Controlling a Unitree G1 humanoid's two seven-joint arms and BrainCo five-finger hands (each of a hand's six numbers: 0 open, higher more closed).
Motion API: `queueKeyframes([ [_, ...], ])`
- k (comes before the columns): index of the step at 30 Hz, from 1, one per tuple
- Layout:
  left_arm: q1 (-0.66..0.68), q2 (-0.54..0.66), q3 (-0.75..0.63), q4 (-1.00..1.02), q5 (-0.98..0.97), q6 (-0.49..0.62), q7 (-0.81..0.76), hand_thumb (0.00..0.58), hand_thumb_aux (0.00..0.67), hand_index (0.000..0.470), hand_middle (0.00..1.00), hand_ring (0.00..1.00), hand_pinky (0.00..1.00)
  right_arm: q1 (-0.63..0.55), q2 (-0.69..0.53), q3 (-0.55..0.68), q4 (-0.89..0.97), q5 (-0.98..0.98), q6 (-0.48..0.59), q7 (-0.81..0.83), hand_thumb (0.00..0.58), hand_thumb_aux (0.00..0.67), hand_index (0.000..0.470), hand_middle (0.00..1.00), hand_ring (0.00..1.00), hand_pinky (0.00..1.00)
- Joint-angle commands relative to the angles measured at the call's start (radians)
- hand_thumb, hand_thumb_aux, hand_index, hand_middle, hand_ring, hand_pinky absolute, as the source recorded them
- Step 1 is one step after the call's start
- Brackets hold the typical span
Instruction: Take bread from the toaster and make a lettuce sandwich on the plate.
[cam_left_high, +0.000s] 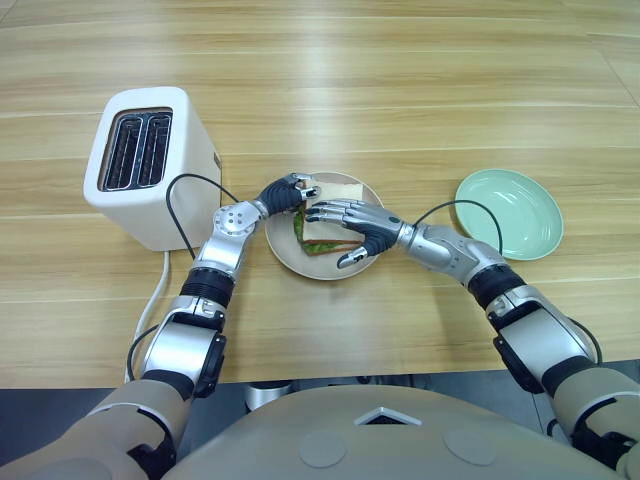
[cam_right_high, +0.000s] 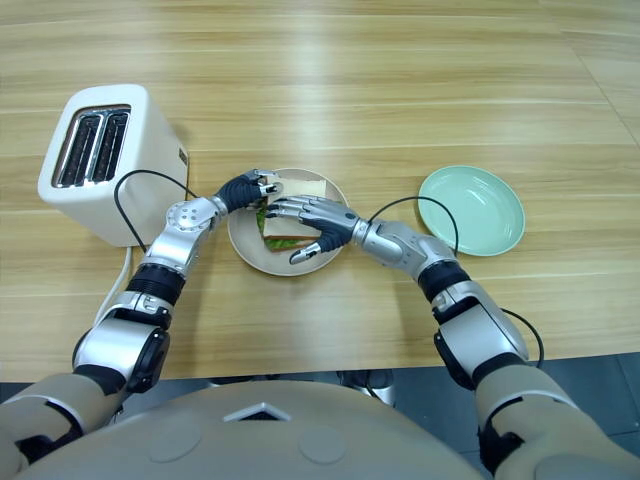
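Right hand (cam_left_high: 352, 225) is spread flat on the soft, crushable sandwich (cam_left_high: 340, 190) mid-frame; left hand (cam_left_high: 285, 190) is closed on its edge, the advised hold.

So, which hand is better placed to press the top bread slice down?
Right, probably: the right hand lies spread over the sandwich, while the left hand holds only its corner.
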Motion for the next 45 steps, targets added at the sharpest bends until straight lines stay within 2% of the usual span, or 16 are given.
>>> queueKeyframes([
  [1, 0.002, 0.005, -0.010, -0.038, 0.012, -0.027, 0.007, 0.580, 0.670, 0.460, 1.00, 1.00, 1.00, 0.071, -0.034, 0.046, 0.067, 0.010, 0.096, 0.181, 0.000, 0.000, 0.000, 0.00, 0.00, 0.00],
  [4, 0.002, 0.020, -0.024, -0.074, 0.060, -0.065, 0.059, 0.580, 0.670, 0.460, 1.00, 1.00, 1.00, 0.083, -0.038, 0.045, 0.049, 0.042, 0.101, 0.222, 0.000, 0.000, 0.000, 0.00, 0.00, 0.00],
  [5, 0.001, 0.027, -0.029, -0.088, 0.083, -0.085, 0.090, 0.062, 0.037, 0.025, 1.00, 1.00, 1.00, 0.085, -0.039, 0.046, 0.044, 0.046, 0.104, 0.228, 0.000, 0.000, 0.000, 0.00, 0.00, 0.00],
  [6, -0.003, 0.035, -0.032, -0.103, 0.112, -0.108, 0.131, 0.000, 0.000, 0.000, 1.00, 1.00, 1.00, 0.087, -0.040, 0.045, 0.038, 0.050, 0.107, 0.233, 0.000, 0.000, 0.000, 0.00, 0.00, 0.00],
  [12, -0.036, 0.126, -0.055, -0.270, 0.421, -0.174, 0.517, 0.000, 0.000, 0.000, 1.00, 1.00, 1.00, 0.102, -0.044, 0.044, 0.008, 0.066, 0.122, 0.253, 0.000, 0.000, 0.000, 0.00, 0.00, 0.00],
  [16, -0.040, 0.191, -0.074, -0.456, 0.700, -0.110, 0.783, 0.000, 0.000, 0.000, 1.00, 1.00, 1.00, 0.108, -0.046, 0.042, -0.001, 0.070, 0.128, 0.258, 0.000, 0.000, 0.000, 0.00, 0.00, 0.00],
  [19, -0.025, 0.199, -0.080, -0.567, 0.806, -0.076, 0.863, 0.000, 0.000, 0.000, 1.00, 1.00, 1.00, 0.108, -0.045, 0.041, -0.004, 0.069, 0.131, 0.258, 0.000, 0.000, 0.000, 0.00, 0.00, 0.00],
  [24, 0.014, 0.181, -0.077, -0.646, 0.804, -0.079, 0.866, 0.000, 0.000, 0.000, 1.00, 1.00, 1.00, 0.104, -0.042, 0.031, -0.009, 0.062, 0.133, 0.218, 0.000, 0.000, 0.000, 0.00, 0.00, 0.00],
  [29, 0.053, 0.164, -0.033, -0.685, 0.677, -0.101, 0.807, 0.000, 0.000, 0.000, 1.00, 1.00, 1.00, 0.091, -0.029, -0.047, -0.071, 0.142, 0.105, 0.151, 0.000, 0.000, 0.000, 0.00, 0.00, 0.00],
  [33, 0.101, 0.137, 0.020, -0.759, 0.516, -0.117, 0.730, 0.000, 0.000, 0.000, 1.00, 1.00, 1.00, 0.107, -0.003, -0.148, -0.187, 0.362, 0.094, 0.192, 0.000, 0.000, 0.000, 0.00, 0.00, 0.00],
  [37, 0.149, 0.115, 0.068, -0.865, 0.380, -0.114, 0.653, 0.000, 0.000, 0.000, 1.00, 1.00, 1.00, 0.129, 0.020, -0.246, -0.353, 0.614, 0.145, 0.257, 0.000, 0.000, 0.000, 0.00, 0.00, 0.00],
  [40, 0.181, 0.107, 0.097, -0.929, 0.289, -0.114, 0.596, 0.000, 0.000, 0.000, 1.00, 1.00, 1.00, 0.147, 0.031, -0.301, -0.439, 0.717, 0.186, 0.279, 0.000, 0.000, 0.000, 0.00, 0.00, 0.00],
  [41, 0.192, 0.109, 0.108, -0.941, 0.275, -0.121, 0.589, 0.000, 0.000, 0.000, 1.00, 1.00, 1.00, 0.154, 0.035, -0.314, -0.454, 0.736, 0.195, 0.285, 0.000, 0.000, 0.000, 0.04, 0.04, 0.04],
  [42, 0.204, 0.116, 0.118, -0.946, 0.275, -0.128, 0.584, 0.470, 0.378, 0.260, 1.00, 1.00, 1.00, 0.160, 0.039, -0.327, -0.464, 0.750, 0.202, 0.291, 0.456, 0.360, 0.247, 1.00, 1.00, 1.00],
  [43, 0.217, 0.119, 0.128, -0.948, 0.262, -0.132, 0.576, 0.580, 0.670, 0.460, 1.00, 1.00, 1.00, 0.167, 0.042, -0.339, -0.464, 0.761, 0.207, 0.296, 0.579, 0.644, 0.442, 1.00, 1.00, 1.00],
  [45, 0.246, 0.117, 0.142, -0.948, 0.214, -0.129, 0.542, 0.580, 0.670, 0.460, 1.00, 1.00, 1.00, 0.184, 0.046, -0.365, -0.471, 0.772, 0.218, 0.300, 0.580, 0.670, 0.460, 1.00, 1.00, 1.00],
])
